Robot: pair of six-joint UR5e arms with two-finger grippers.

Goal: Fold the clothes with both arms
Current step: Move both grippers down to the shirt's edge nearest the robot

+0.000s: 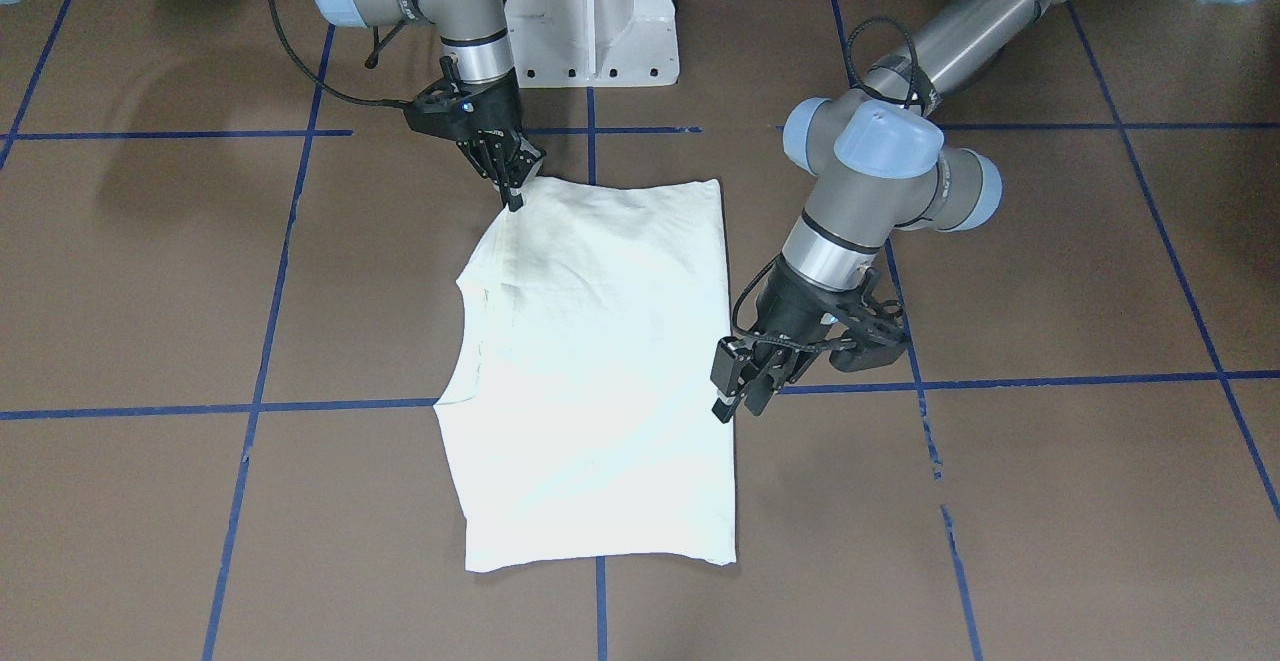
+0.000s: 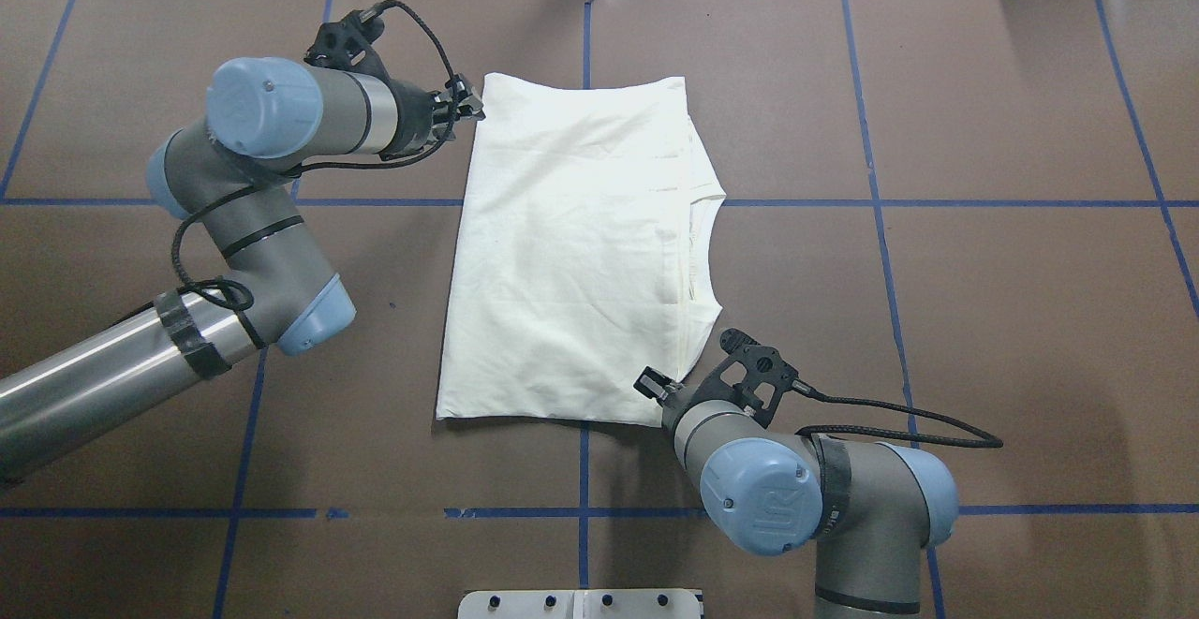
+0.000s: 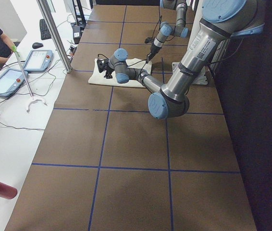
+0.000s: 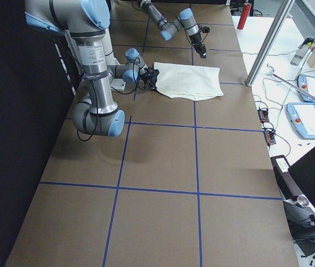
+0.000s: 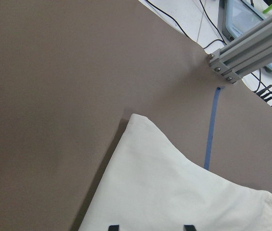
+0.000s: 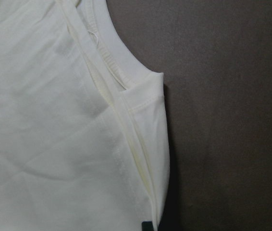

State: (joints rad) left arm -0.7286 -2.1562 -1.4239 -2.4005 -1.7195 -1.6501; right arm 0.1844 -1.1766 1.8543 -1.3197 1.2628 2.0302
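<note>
A white T-shirt [image 1: 600, 371] lies folded lengthwise on the brown table, collar side toward my right arm; it also shows in the overhead view [image 2: 571, 254]. My left gripper [image 1: 728, 409] hovers at the shirt's far left corner [image 2: 471, 106]. In the left wrist view its fingertips [image 5: 112, 227] stand apart over the cloth [image 5: 174, 192], open and empty. My right gripper [image 1: 516, 201] is at the near right corner by the shoulder [image 2: 651, 385]. In the right wrist view [image 6: 148, 226] its tips are together at the folded sleeve's edge [image 6: 145, 144], shut on the cloth.
The white pedestal [image 1: 590, 11] stands at the table's robot side. Blue tape lines [image 1: 260, 341] cross the brown surface. An aluminium post [image 5: 246, 53] stands at the far edge. An operator's desk with tablets [image 3: 35, 60] lies beyond it.
</note>
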